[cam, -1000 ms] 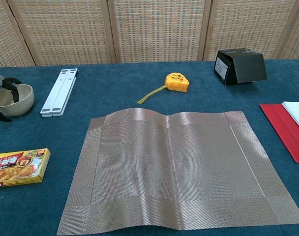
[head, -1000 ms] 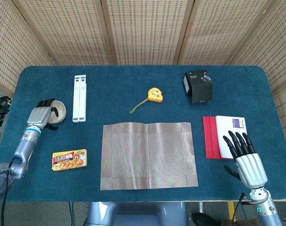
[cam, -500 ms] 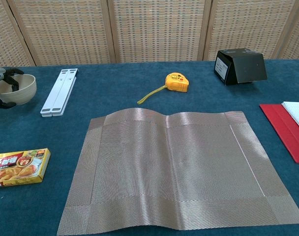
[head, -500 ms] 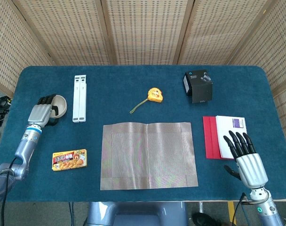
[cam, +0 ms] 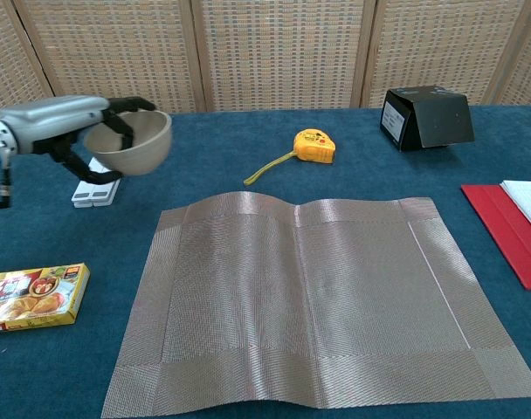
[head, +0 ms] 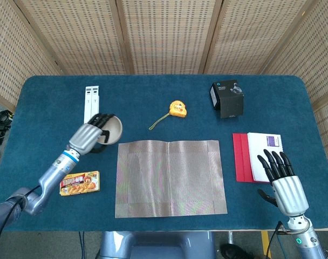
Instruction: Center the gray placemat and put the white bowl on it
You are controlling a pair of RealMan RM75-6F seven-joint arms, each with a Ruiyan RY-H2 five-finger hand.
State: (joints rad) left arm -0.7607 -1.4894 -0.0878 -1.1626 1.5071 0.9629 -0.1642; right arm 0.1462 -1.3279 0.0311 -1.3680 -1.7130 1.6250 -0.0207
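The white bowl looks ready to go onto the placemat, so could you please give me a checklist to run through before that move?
1. Left robot hand grips the white bowl: ok, fingers hook over its rim.
2. Bowl is clear of the table: ok, the chest view shows it lifted above the white folding stand.
3. Placemat lies about mid-table: ok, though rippled along its far edge.
4. Placemat top is free: ok, nothing lies on it.
5. Path from bowl to placemat: ok, the tape measure and the food box lie off to the sides.
6. Right robot hand is out of the way: ok, open near the red folder.
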